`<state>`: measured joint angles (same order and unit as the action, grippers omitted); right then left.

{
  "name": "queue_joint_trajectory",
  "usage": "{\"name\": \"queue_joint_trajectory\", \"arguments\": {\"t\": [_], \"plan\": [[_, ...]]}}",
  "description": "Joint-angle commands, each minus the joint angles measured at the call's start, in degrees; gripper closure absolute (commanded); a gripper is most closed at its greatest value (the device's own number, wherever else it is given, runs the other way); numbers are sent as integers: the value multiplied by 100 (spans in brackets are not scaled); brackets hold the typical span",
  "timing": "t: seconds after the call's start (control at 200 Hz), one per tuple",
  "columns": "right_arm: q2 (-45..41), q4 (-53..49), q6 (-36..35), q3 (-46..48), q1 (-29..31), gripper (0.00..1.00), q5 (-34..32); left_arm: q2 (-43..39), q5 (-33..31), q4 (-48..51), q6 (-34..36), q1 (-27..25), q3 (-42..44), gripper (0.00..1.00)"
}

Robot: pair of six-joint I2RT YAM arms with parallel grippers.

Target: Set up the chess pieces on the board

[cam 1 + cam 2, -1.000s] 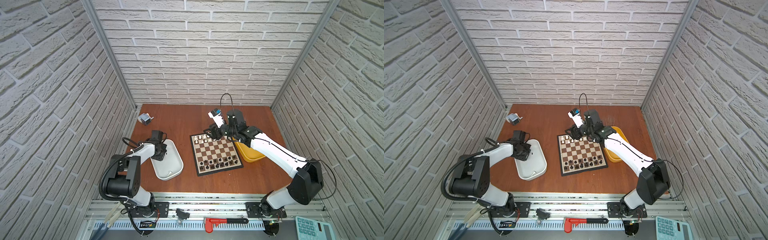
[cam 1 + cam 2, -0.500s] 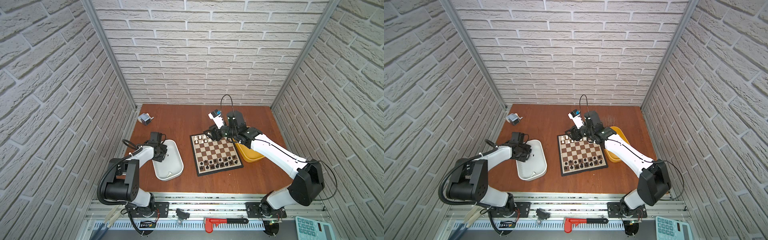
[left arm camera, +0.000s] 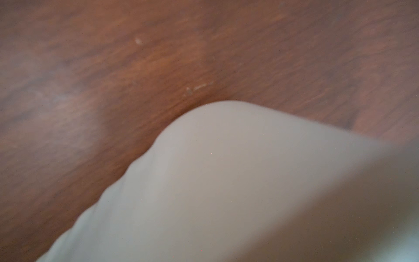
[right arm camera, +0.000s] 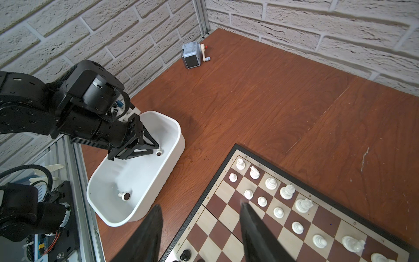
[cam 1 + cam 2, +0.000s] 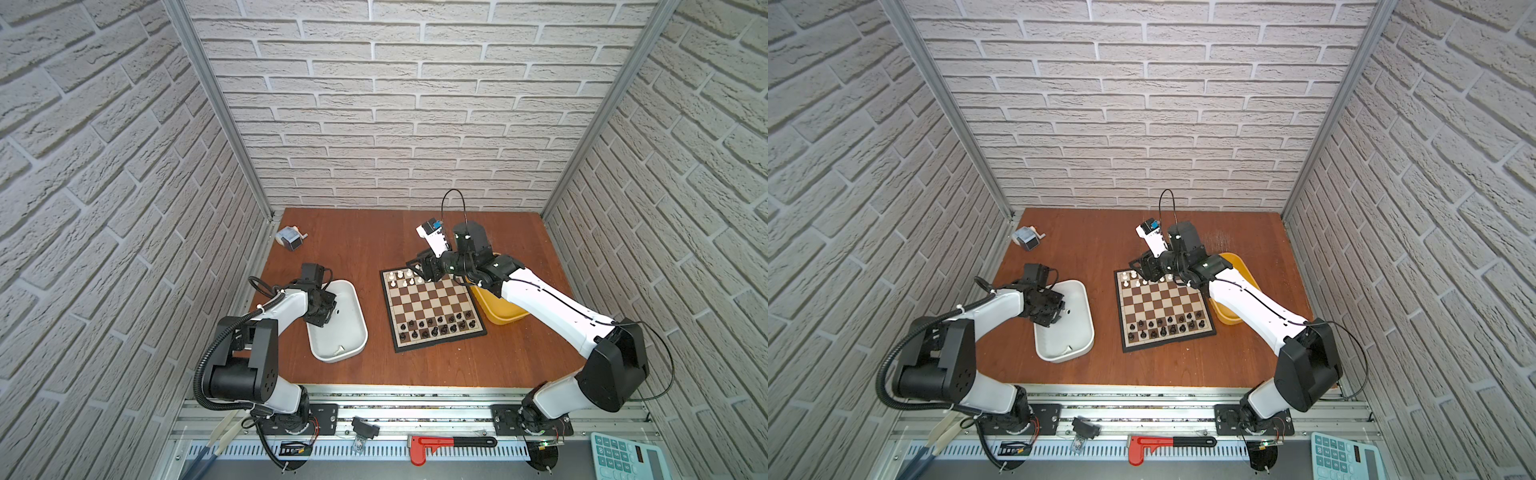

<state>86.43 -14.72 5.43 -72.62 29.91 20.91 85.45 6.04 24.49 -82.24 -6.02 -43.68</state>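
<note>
Hovering low in the right wrist frame, right gripper (image 4: pixel 199 204) gapes empty over the board (image 4: pixel 324 215) and its white chess pieces (image 4: pixel 287 191). Beyond, centre-left, left gripper (image 4: pixel 154 148) sits in the white tub (image 4: pixel 179 133) beside a loose piece (image 4: pixel 159 153); can't tell its grip. Likely light, slick, tippy: pinch the stem.

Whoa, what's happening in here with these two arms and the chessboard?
A chess set is being laid out. The robot's left gripper is down in the white tub, its tips beside a white pawn lying on its side; a second pawn lies in the same tub. The right gripper hangs open and empty over the far corner of the board. Black pieces line the near rows; white pieces fill the far rows, with gaps.
</note>
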Motion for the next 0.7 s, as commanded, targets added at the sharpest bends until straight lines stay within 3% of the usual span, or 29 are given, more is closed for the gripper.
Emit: {"name": "queue_joint_trajectory", "arguments": {"t": [0.0,0.415,0.695], "plan": [[-103,268,50,46,72,44,136,68,55,336,173,-31,-102,72],[-92,238,33,28,85,46,86,583,240,356,114,-188,-484,72],[-48,218,-10,11,86,46,135,457,262,823,190,-289,-715,70]]}}
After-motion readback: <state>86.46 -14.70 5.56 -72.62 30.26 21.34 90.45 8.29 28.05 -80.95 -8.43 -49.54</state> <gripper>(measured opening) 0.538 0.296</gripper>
